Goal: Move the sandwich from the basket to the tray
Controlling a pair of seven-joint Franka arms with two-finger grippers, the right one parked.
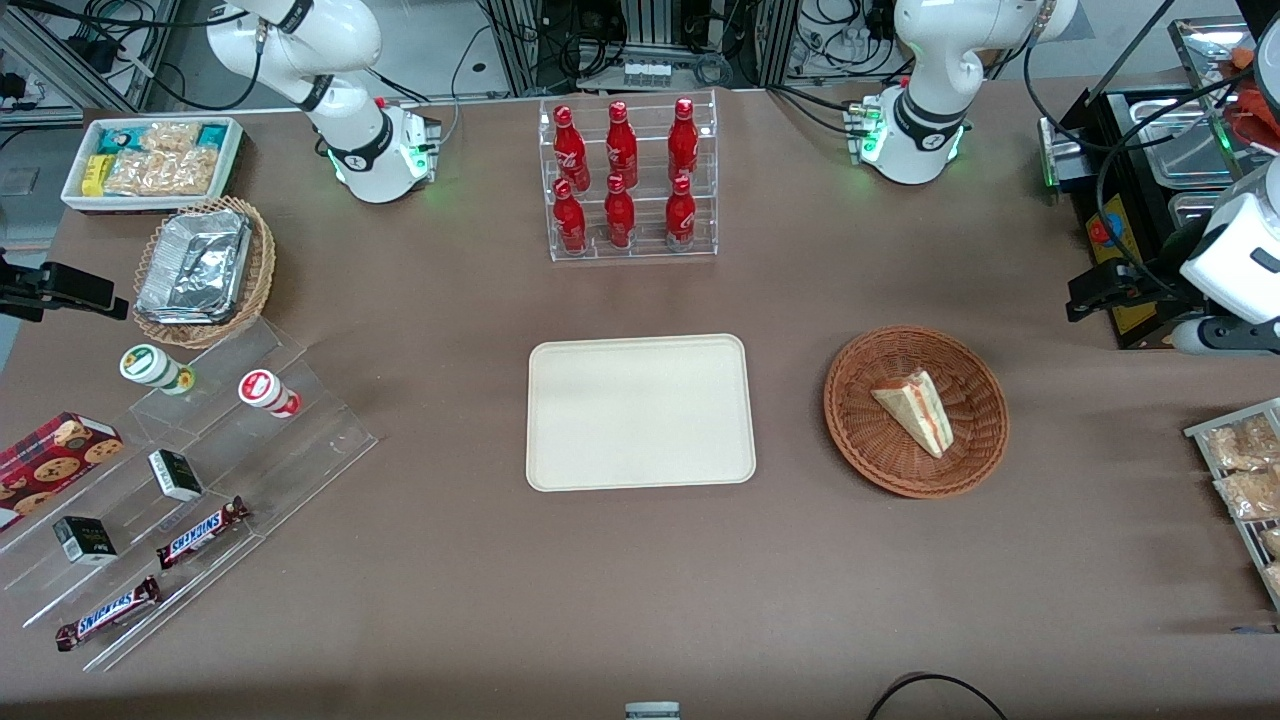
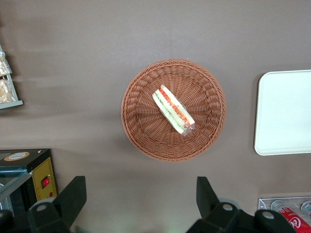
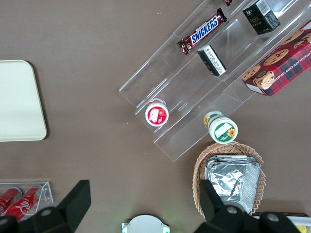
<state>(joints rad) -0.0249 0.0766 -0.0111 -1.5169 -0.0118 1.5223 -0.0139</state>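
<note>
Pincer (image 2: 138, 204) spread wide and holding nothing, poised high above the table near the basket (image 2: 141, 141), with the sandwich (image 2: 173, 110) lying in the weave and the tray (image 1: 640, 470) beside it bare: pickup and transfer both left.

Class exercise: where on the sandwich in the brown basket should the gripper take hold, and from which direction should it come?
Probably from above: the sandwich lies in the shallow basket, so the rim blocks a level approach. Close across its two bread faces near mid-length. The open gripper is high above the table.
</note>
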